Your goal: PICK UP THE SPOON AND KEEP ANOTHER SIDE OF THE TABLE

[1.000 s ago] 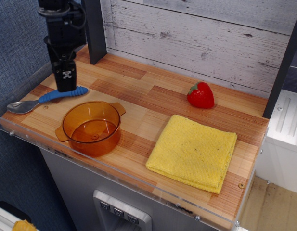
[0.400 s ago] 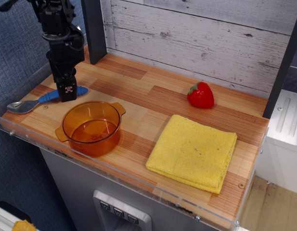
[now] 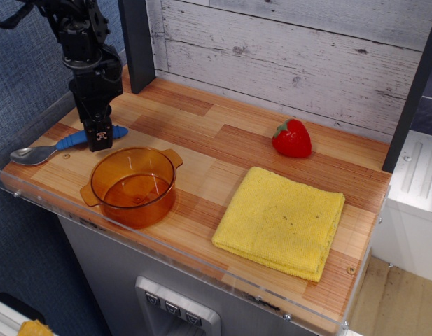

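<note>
The black arm comes down from the top left corner, its jointed wrist stacked almost vertically over the far left of the counter point(image 3: 223, 150). The claw point(image 3: 99, 142) points straight down, low at the surface. Whether its fingers are open or closed cannot be made out from here.

Whitewashed plank wall point(image 3: 286, 49), blue fabric point(image 3: 23, 77) L.
</note>
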{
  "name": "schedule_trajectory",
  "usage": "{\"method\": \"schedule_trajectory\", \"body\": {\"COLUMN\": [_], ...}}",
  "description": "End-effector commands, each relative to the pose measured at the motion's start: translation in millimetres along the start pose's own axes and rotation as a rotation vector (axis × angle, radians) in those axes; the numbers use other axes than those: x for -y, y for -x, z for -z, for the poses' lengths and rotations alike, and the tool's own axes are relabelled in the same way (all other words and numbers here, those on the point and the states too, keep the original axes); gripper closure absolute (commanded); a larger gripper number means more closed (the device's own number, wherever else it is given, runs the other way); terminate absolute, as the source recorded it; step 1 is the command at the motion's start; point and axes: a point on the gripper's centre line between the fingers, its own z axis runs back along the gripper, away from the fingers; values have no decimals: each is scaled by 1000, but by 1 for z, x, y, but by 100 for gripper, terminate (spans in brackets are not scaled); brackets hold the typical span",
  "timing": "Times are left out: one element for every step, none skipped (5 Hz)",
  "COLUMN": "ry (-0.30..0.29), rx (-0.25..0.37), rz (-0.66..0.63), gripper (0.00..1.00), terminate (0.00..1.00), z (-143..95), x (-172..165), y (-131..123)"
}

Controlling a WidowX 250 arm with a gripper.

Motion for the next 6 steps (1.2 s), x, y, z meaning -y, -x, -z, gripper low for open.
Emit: {"method": "schedule_trajectory", "body": {"ry": [30, 31, 23, 12, 1, 54], "rx": [7, 3, 13, -38, -55, -103], "rz": [1, 5, 3, 30, 0, -34], "gripper": [0, 100, 100, 100, 100, 100], "terminate": [0, 0, 0, 0, 0, 0], "z": [-1, 0, -5, -18, -36, -53], "x": [-9, -11, -14, -16, -15, -9], "y": [5, 7, 11, 14, 16, 10]}}
